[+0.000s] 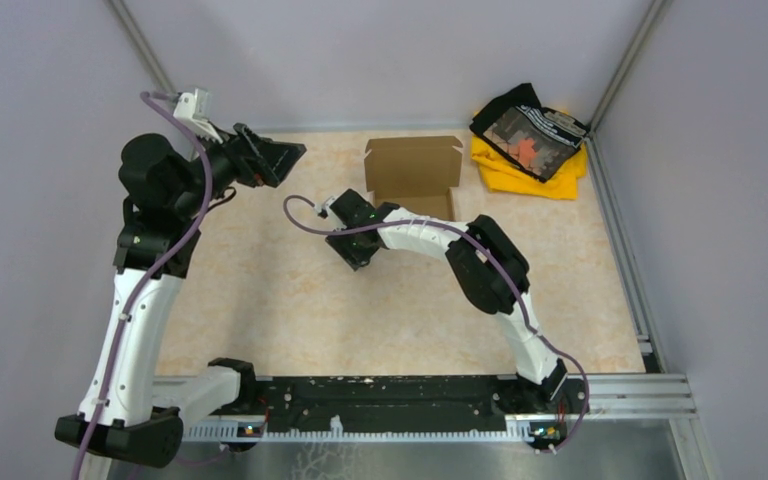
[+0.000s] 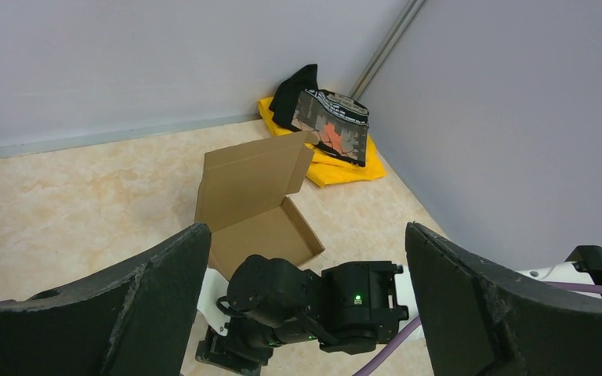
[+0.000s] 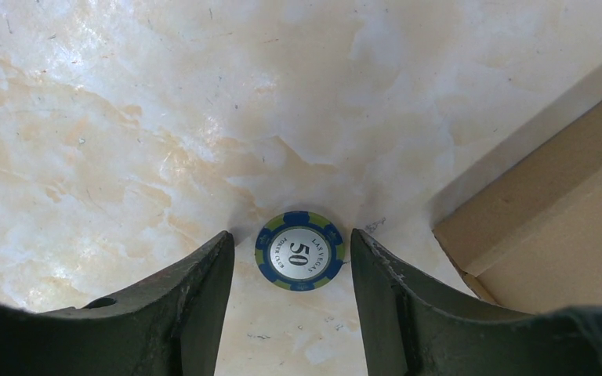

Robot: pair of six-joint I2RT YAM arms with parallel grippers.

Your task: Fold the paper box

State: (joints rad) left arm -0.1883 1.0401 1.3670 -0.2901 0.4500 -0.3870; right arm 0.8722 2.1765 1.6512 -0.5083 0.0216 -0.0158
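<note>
The paper box (image 1: 412, 165) is plain brown cardboard at the back middle of the table, its lid flap standing up behind a shallow open tray. It also shows in the left wrist view (image 2: 255, 192) and at the right edge of the right wrist view (image 3: 564, 227). My right gripper (image 1: 355, 250) points down just left of the box's front corner. It is open (image 3: 291, 233), with its jaws on either side of a blue and green "50" poker chip (image 3: 300, 251) lying flat on the table. My left gripper (image 1: 278, 160) is raised at the left, open and empty (image 2: 306, 229), facing the box.
A yellow and black cloth pile (image 1: 530, 140) lies in the back right corner, also in the left wrist view (image 2: 325, 133). Grey walls with metal rails enclose the beige marbled table. The right arm (image 1: 480, 265) arches across the table's middle right.
</note>
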